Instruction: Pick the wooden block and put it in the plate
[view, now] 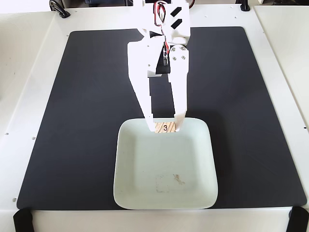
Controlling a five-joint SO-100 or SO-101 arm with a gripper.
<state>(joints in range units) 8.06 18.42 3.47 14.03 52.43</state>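
The white gripper (164, 127) reaches down from the top of the fixed view and is shut on the wooden block (165, 127), a small tan piece marked with a "3". The block hangs between the two white fingers over the far part of the plate (140, 193), just inside its back rim. The plate is a large pale mint-white square dish with rounded corners and a faint rectangular mark inside, lying at the near middle of the black mat (72, 121). I cannot tell whether the block touches the plate's floor.
The black mat covers most of a white table (24, 72). Black clips sit at the table's far corners (59, 8) and near corners (22, 220). The arm's white body (161, 48) stretches over the mat's far middle.
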